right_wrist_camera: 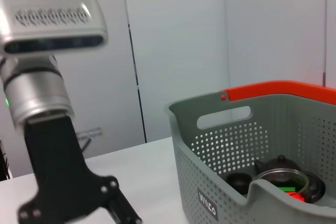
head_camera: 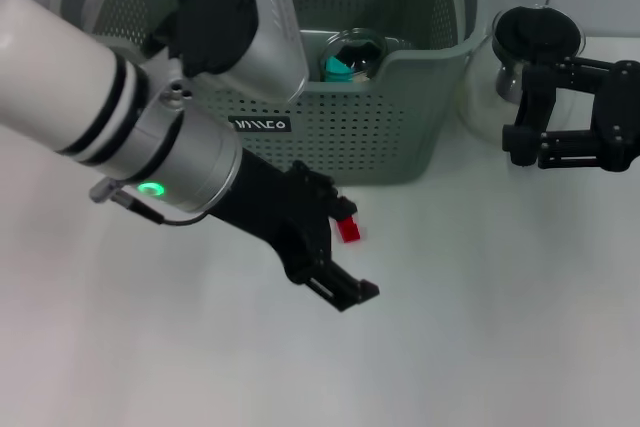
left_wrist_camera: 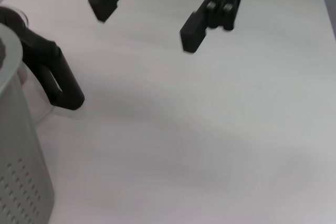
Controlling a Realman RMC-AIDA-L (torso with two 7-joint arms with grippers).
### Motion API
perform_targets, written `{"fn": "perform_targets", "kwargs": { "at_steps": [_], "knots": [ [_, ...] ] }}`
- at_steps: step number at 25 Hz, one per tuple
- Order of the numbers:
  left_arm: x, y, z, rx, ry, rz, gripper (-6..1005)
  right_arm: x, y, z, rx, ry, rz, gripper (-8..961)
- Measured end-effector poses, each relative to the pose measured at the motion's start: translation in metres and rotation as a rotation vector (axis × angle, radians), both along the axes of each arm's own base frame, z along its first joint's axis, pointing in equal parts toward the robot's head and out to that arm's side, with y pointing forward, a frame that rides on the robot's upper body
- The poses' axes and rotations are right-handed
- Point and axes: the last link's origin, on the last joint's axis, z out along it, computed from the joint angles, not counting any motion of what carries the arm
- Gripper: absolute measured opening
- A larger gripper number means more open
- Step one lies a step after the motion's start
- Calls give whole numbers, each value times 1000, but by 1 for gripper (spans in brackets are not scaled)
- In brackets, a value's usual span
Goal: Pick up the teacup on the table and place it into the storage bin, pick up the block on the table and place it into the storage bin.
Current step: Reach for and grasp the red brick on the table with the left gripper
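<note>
Block (head_camera: 348, 230), a small red piece, lies on the white table (head_camera: 480, 327) in front of the storage bin, touching or just beside the upper side of the left gripper (head_camera: 340, 282) in the head view. Most of it hides behind the black linkage, so its long axis cannot be told. In the left wrist view the left gripper's (left_wrist_camera: 146, 18) two fingers stand wide apart over bare table with nothing between them.

Behind it, the storage bin (head_camera: 380, 137) holds a round teacup (head_camera: 352, 53) with teal inside, near the front wall; the right wrist view shows dark round items beside it (right_wrist_camera: 282, 181).

Right of the bin, the right gripper (head_camera: 560, 117) hovers with fingers spread, empty, at a glass pot (head_camera: 535, 42).
</note>
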Motion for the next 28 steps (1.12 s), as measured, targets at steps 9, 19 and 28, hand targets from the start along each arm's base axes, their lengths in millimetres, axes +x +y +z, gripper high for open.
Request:
{"fn": "perform_targets", "kwargs": {
  "at_steps": [9, 19, 28],
  "knots": [
    [-11, 18, -29, 10, 44, 42, 951, 1, 0, 2, 2, -1, -4, 928],
    [-18, 24, -49, 19, 152, -119, 952, 4, -1, 2, 0, -4, -13, 927],
    [-19, 31, -74, 51, 236, -184, 951, 5, -2, 2, -7, 3, -31, 927]
  ]
}}
